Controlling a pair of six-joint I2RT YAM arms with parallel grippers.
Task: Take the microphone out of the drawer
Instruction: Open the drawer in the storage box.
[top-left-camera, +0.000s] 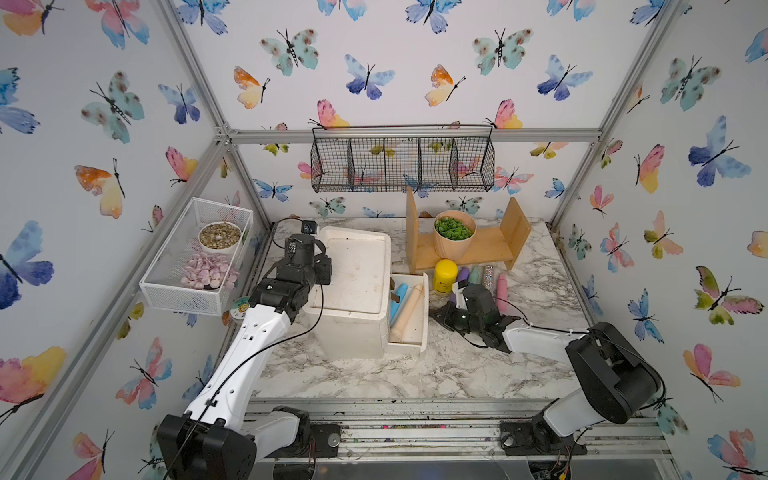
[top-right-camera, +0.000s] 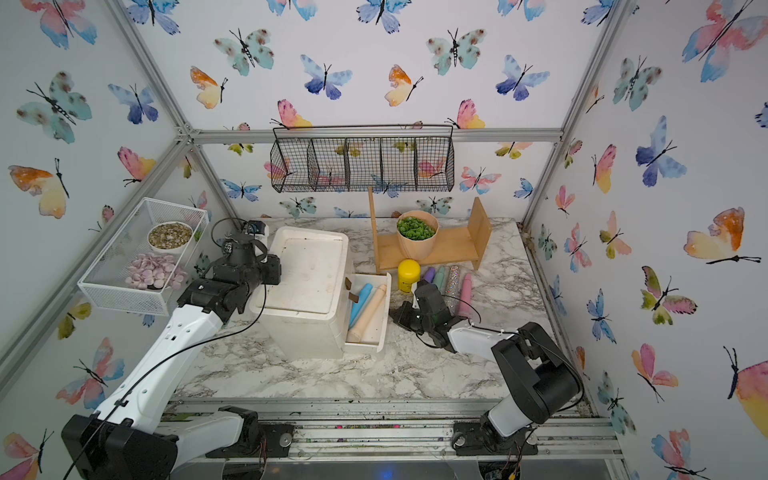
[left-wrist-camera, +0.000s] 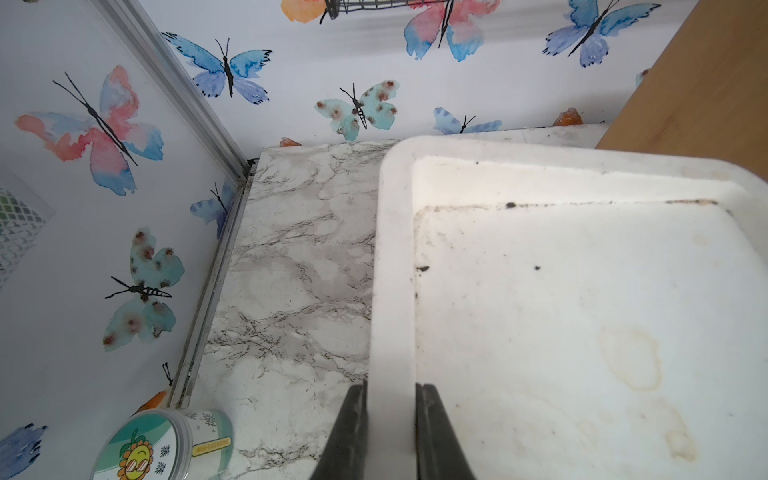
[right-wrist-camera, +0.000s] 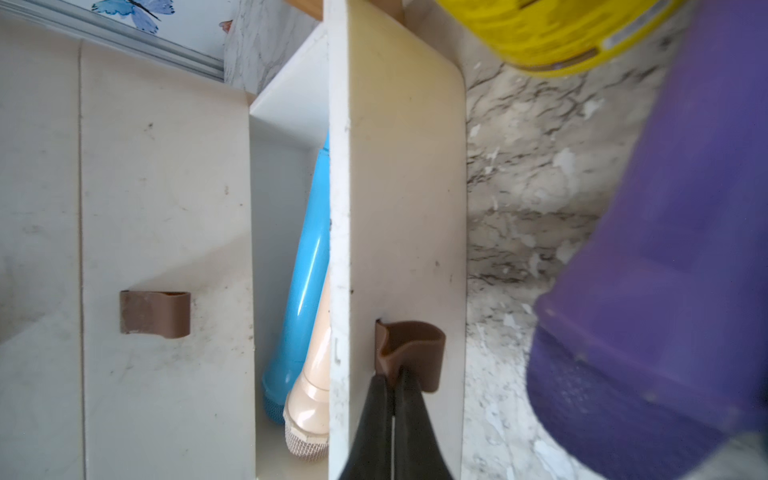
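Behind drawer front, blue microphone partly hidden

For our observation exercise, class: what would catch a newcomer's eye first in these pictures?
Mid-table, the pulled-out drawer of the white cabinet, holding a blue microphone and a beige microphone. The right hand pinches its brown handle; butterfly wallpaper covers the walls.

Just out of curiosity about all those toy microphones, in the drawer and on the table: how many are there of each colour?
blue microphone: 1
cream microphone: 1
purple microphone: 1
teal microphone: 1
glittery silver microphone: 1
pink microphone: 1
Total: 6
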